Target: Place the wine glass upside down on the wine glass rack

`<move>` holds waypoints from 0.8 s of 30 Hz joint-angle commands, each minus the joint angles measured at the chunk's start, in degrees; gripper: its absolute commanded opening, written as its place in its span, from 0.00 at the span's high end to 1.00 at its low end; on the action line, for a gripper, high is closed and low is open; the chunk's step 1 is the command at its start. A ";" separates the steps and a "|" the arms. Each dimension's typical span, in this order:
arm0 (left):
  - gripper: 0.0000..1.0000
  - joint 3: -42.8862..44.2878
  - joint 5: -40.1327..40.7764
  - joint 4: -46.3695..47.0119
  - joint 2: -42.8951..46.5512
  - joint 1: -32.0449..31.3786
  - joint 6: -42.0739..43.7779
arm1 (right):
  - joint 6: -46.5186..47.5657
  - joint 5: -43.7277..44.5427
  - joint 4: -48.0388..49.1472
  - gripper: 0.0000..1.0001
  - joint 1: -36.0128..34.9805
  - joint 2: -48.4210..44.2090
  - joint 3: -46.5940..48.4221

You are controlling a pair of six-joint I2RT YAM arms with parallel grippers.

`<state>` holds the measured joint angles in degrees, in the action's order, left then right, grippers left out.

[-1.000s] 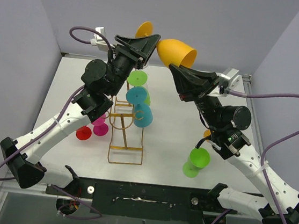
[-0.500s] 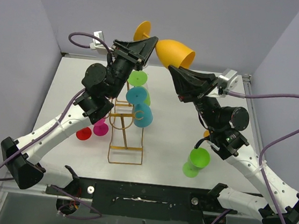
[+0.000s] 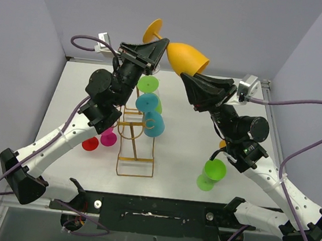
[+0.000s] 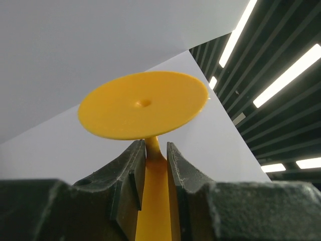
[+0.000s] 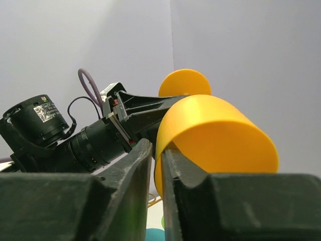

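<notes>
Orange wine glass (image 3: 187, 58), stem pinched by left end effector (image 3: 161, 46), rim by right end effector (image 3: 188, 74).

Top view: even, diffuse light falls on the pale counter (image 3: 186, 152), giving only soft shadows. In my left wrist view, bright ceiling strip lights (image 4: 288, 75) burn at right. My left pincer (image 4: 156, 145) and right pincer (image 5: 156, 150) loom dark and slightly soft-focused in the foreground.
</notes>
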<state>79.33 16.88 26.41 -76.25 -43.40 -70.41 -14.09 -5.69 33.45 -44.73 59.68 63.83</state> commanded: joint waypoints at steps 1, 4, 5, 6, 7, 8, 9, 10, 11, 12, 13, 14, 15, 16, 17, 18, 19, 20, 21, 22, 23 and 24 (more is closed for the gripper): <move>1.00 2.13 -0.51 2.69 2.91 0.07 2.34 | -3.20 -0.43 1.58 0.80 -0.34 -1.57 0.62; 1.00 2.48 0.16 0.73 3.59 0.14 2.29 | -5.50 1.05 -0.56 0.71 -0.27 -1.75 1.66; 1.00 3.08 0.41 -0.81 3.83 0.27 2.22 | -6.43 1.54 -1.49 0.67 -0.27 -1.78 2.05; 1.00 3.46 0.77 -2.16 4.25 0.30 2.40 | -7.12 2.19 -2.94 0.63 -0.27 -1.83 2.53; 1.00 3.54 1.05 -3.28 4.48 0.33 2.67 | -7.89 2.93 -4.20 0.59 -0.24 -1.85 3.05; 1.00 3.55 1.19 -4.14 5.08 0.40 3.06 | -8.64 3.58 -5.48 0.56 -0.27 -1.85 3.58; 1.00 3.62 1.22 -4.89 5.44 0.56 3.31 | -9.16 4.08 -6.71 0.53 -0.15 -1.89 4.05; 1.00 3.64 1.15 -5.52 5.87 0.81 3.48 | -9.95 4.70 -8.07 0.50 -0.13 -1.99 4.43; 1.00 3.64 1.03 -5.96 6.32 0.97 4.25 | -10.78 5.13 -9.53 0.49 -0.18 -2.14 5.05; 1.00 3.60 0.91 -6.40 6.82 1.15 4.89 | -11.48 5.19 -10.81 0.48 -0.18 -2.32 5.41; 1.00 3.49 0.75 -6.82 7.28 1.27 5.52 | -12.00 5.17 -11.99 0.47 -0.18 -2.60 5.58; 1.00 3.31 0.51 -7.00 7.83 1.41 6.27 | -12.67 5.28 -13.04 0.46 -0.18 -3.07 5.49; 1.00 3.05 0.30 -7.30 8.39 1.63 7.09 | -13.24 5.48 -13.55 0.44 -0.17 -3.64 5.09; 1.00 2.96 0.18 -7.94 8.99 2.02 7.88 | -13.72 5.58 -13.89 0.43 -0.18 -4.40 4.55; 1.00 2.94 0.12 -8.79 9.56 2.45 8.37 | -14.31 5.72 -14.13 0.41 -0.14 -5.18 4.03; 1.00 2.79 -0.15 -9.18 10.15 3.14 8.82 | -14.88 5.97 -14.27 0.40 -0.18 -5.86 3.54; 1.00 2.64 -0.67 -9.43 10.58 4.06 9.43 | -15.25 6.04 -14.41 0.39 -0.18 -6.55 3.09; 1.00 2.80 -1.41 -10.04 11.01 5.36 9.95 | -15.50 5.86 -14.57 0.39 -0.18 -7.09 2.79; 1.00 3.09 -2.25 -10.78 11.29 6.83 10.21 | -15.53 5.65 -14.76 0.38 -0.19 -7.50 2.52; 1.00 3.49 -3.49 -11.44 11.43 8.83 10.47 | -15.49 5.47 -14.93 0.38 -0.18 -7.98 2.26; 1.00 4.17 -5.66 -12.19 11.51 11.81 10.69 | -15.36 5.31 -14.99 0.38 -0.19 -8.62 1.93; 1.00 4.88 -7.32 -12.83 11.55 14.08 11.04 | -15.02 5.22 -15.07 0.38 -0.22 -9.09 1.41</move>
<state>79.79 15.20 14.87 -66.26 -36.23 -62.28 -28.12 -0.99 17.82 -44.73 53.08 66.41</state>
